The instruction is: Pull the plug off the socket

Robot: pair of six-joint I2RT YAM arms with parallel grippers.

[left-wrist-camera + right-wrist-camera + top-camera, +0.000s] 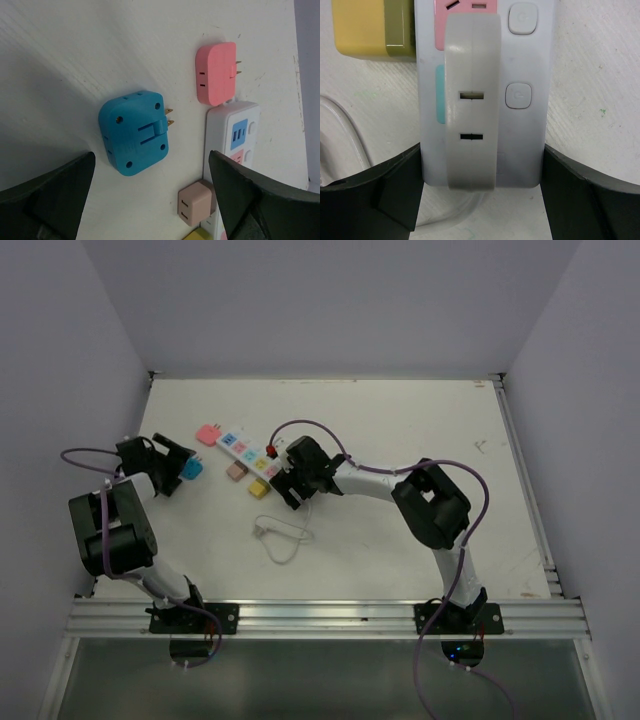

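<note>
The left gripper [151,165] hangs with jaws wide apart over a blue plug [134,132] lying loose on the tabletop [420,420], prongs bare. A pink plug [216,73] lies free just beyond. The socket [245,451] runs diagonally at centre, with a tan plug [195,202] and a yellow plug [372,27] against its side, lying loose. The right gripper [482,150] has its jaws pressed on the socket's long edges, a pale grey plug [472,100] between them. One removal looks finished. Next, the left arm needs to grasp the grey plug and pull straight out.
</note>
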